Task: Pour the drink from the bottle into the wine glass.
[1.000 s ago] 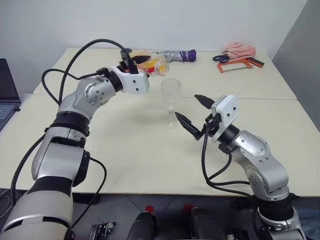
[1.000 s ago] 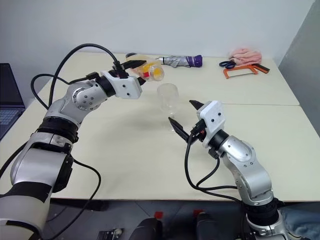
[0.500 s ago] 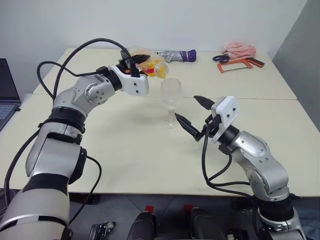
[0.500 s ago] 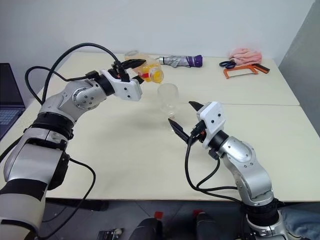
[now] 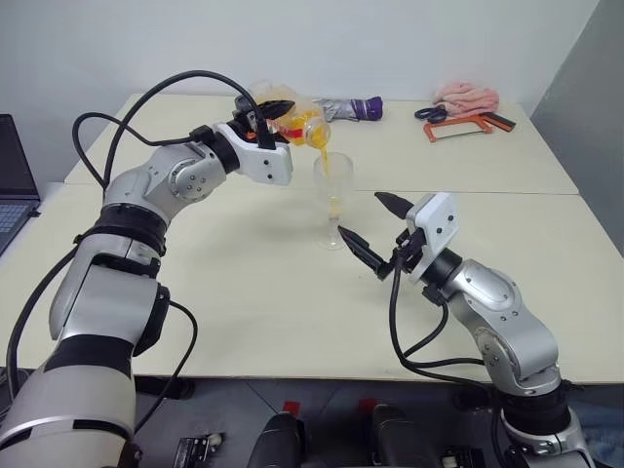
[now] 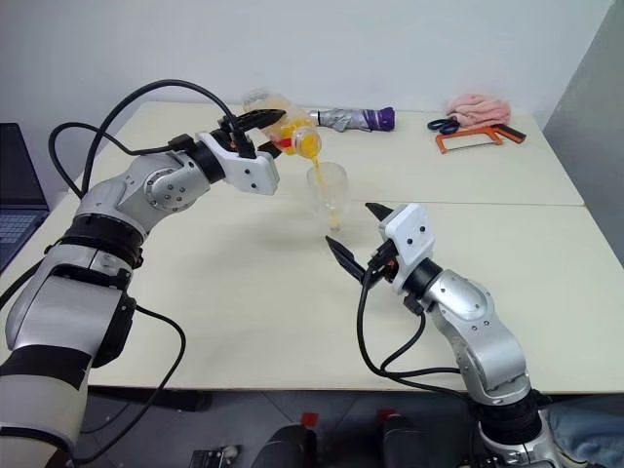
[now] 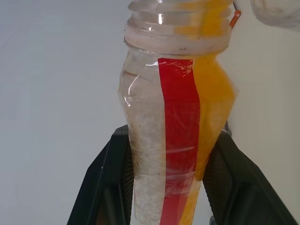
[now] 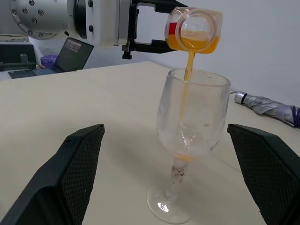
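Step in hand: the pour itself. Left hand [image 5: 276, 115] clamped on the bottle [image 7: 176, 126], black fingers [image 7: 105, 187] pressed against its two sides low on the body, red label stripe facing the wrist; the bottle is uncapped and tipped mouth-down past level, its neck reaching out from the hand to just above the rim of the wine glass [image 8: 190, 140]. The drink [image 8: 187, 70] falls in a thin orange stream from the mouth into the bowl, a shallow pool gathered at the bottom, most of the bowl unfilled; a good share remains in the bottle. Wine glass upright on the table [image 5: 244, 292], standing between the two hands, below and ahead of the left. Right hand [image 5: 372, 232] fingers spread wide, holding nothing, near the stem but apart from it. Next move, as judged: hold the tilt steady with the mouth over the rim, deepen it only as flow slackens, then right the bottle before the bowl fills
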